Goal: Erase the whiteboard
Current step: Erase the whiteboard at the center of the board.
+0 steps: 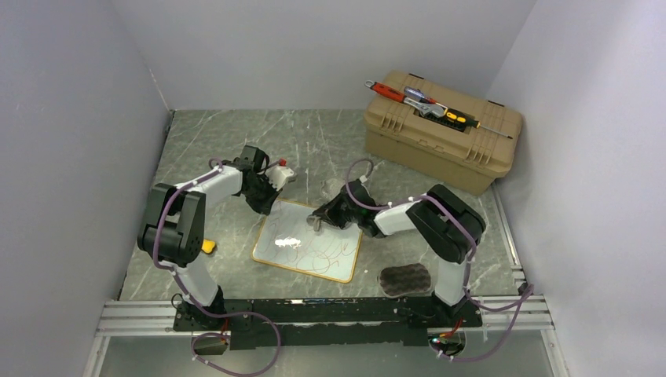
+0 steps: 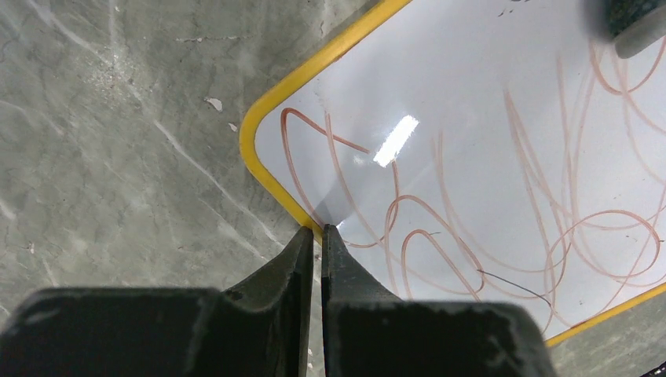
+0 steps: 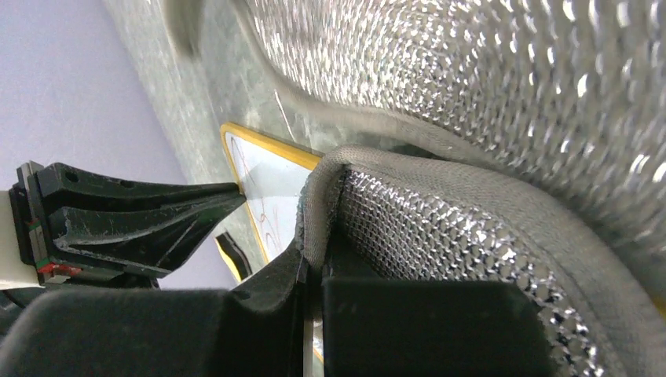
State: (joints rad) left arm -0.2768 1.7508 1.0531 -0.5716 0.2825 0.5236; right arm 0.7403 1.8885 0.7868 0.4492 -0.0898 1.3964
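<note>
Whiteboard (image 1: 309, 242) lies flat on the surface (image 1: 212, 149), between the two arms. Reddish scribbles (image 2: 503, 196) loop over most of its face; only the far strip looks bare. My read: wiping has barely begun and nearly all of it is left. Right pincer (image 3: 314, 263) is clamped on a silvery mesh cloth (image 3: 487, 236), over the board's far edge. Left pincer (image 2: 316, 232) is narrow with nothing between its jaws, tips at the yellow frame (image 2: 259, 133) near a corner, probably pinning the board.
</note>
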